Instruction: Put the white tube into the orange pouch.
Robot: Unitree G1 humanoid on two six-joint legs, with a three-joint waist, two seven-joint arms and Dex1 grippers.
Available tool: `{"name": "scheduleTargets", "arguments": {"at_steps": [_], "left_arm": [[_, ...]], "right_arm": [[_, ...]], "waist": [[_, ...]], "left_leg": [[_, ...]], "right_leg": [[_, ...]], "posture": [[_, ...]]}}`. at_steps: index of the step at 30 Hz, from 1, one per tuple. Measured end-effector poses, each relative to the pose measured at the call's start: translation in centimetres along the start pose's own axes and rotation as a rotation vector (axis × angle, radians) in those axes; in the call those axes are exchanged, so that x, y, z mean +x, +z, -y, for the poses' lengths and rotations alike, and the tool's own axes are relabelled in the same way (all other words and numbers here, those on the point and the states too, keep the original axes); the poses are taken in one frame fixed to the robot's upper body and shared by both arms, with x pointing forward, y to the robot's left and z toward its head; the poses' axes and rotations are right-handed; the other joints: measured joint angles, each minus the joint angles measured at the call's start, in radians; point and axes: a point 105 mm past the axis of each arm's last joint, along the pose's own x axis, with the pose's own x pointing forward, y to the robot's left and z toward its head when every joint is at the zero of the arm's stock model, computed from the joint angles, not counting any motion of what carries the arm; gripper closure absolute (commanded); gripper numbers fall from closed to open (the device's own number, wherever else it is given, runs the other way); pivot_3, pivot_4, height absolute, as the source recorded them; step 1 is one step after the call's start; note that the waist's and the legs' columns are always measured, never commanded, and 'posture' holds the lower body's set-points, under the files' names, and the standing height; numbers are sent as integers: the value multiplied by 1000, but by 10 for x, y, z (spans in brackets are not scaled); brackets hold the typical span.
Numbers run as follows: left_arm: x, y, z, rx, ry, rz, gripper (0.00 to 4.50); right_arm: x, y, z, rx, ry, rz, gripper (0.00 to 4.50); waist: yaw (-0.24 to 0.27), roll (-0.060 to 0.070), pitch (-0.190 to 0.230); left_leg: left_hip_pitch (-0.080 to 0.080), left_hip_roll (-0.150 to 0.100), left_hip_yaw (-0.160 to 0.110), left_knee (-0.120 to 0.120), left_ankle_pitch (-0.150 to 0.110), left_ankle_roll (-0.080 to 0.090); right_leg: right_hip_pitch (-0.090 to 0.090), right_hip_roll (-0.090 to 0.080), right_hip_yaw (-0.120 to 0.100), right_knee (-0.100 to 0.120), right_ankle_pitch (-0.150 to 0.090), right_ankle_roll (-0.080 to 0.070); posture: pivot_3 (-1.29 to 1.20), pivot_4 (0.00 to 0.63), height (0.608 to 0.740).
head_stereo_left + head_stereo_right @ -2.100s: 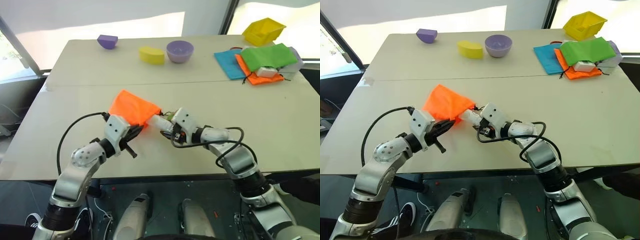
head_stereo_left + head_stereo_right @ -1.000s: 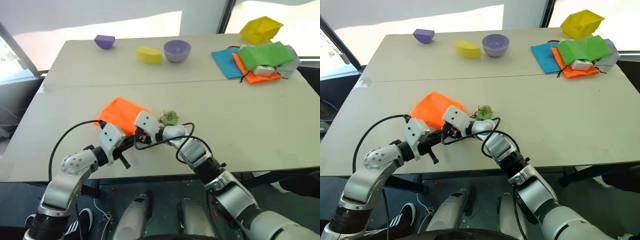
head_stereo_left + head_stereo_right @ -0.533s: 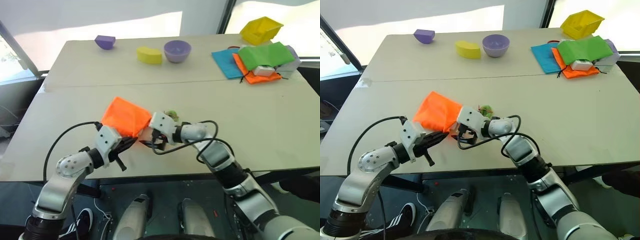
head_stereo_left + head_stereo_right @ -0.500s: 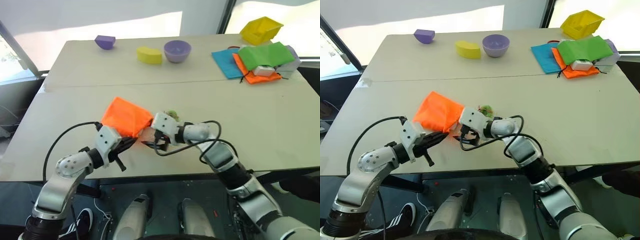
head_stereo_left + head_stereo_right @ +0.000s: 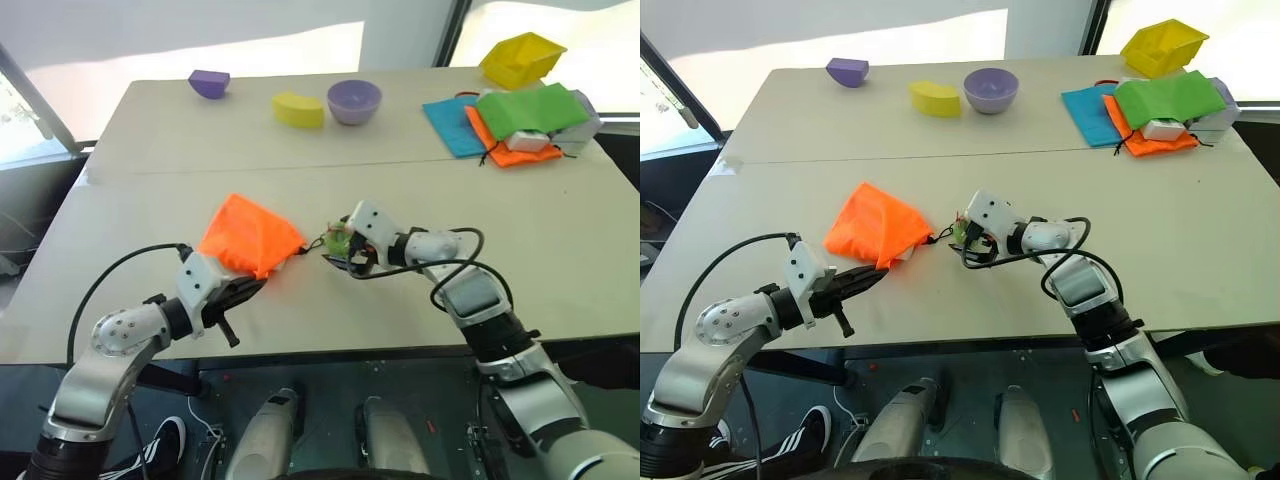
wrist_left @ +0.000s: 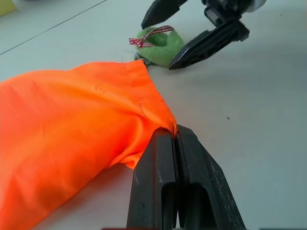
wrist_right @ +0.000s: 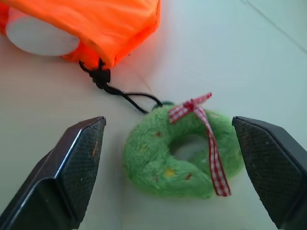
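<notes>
1. Left gripper [image 6: 176, 143] was clamped tight on the near edge of the orange pouch [image 5: 247, 235], forearm reaching forward and slightly inward, low over the table [image 5: 560, 230].
2. Right gripper [image 7: 172, 167] stood wide apart, holding nothing — its two black fingers [image 7: 72, 172] straddled the green fuzzy ring [image 7: 182, 153] without touching it, wrist angled inward toward the pouch.
3. White tube [image 7: 41, 36] sat inside the pouch mouth, its round end visible under the orange fabric.
4. Dark cord [image 7: 124, 96] ran from the pouch mouth to the ring, which carried a red-and-white checked ribbon [image 7: 206, 129].
5. No readable writing or brand — none legible on pouch, tube or ring.
</notes>
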Motion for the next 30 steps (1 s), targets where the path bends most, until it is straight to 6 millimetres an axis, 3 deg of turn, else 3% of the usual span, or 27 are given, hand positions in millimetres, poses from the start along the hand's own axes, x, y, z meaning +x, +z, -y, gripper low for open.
{"name": "scheduleTargets", "arguments": {"at_steps": [5,8,14,16,19,22,28,29,30], "left_arm": [[-1,-1,1,-3,3,-1,4500],[-1,-1,2,-5,3,-3,4500],[-2,-3,3,-9,3,-6,4500],[-1,-3,3,-9,2,-5,4500],[-1,-2,3,-22,-2,-3,4500],[-4,-5,7,-125,-34,1,3637],[-13,-1,13,-224,-106,45,505],[-15,0,12,-221,-105,47,158],[-18,3,11,-215,-122,52,158]], "right_arm": [[3,-3,12,-23,-25,-18,92],[4,-6,10,5,-5,-13,942],[2,-6,13,-1,-13,-7,3986],[1,-5,15,-2,-13,-3,4447],[-2,-6,18,13,-14,2,4447],[-9,-8,18,53,-15,8,4500],[-31,4,18,142,-29,69,4500],[-34,7,19,145,-31,80,4500],[-39,9,19,147,-36,93,4500]], "waist": [[0,0,0],[1,0,0],[0,0,0],[0,0,0],[0,0,0],[2,0,0],[0,0,0],[0,0,0],[0,0,0]], "left_leg": [[4,0,0,0,0,0],[7,0,0,0,0,0],[7,0,0,0,0,0],[7,0,0,-1,0,0],[6,0,0,-1,0,0],[6,0,0,-1,0,0],[4,0,0,-1,0,0],[4,0,0,-1,0,0],[4,0,0,-1,0,0]], "right_leg": [[4,0,0,0,0,0],[6,0,0,0,0,0],[6,0,0,0,0,-1],[6,0,0,0,0,-1],[5,0,0,0,0,-1],[5,0,0,0,0,0],[4,-1,1,0,0,-1],[4,-1,0,0,0,-1],[4,-1,0,0,-1,-1]], "posture": [[0,150,740],[0,150,740],[0,150,740],[0,150,740],[0,150,740],[0,150,740],[0,150,740],[0,150,740],[0,150,740]]}}
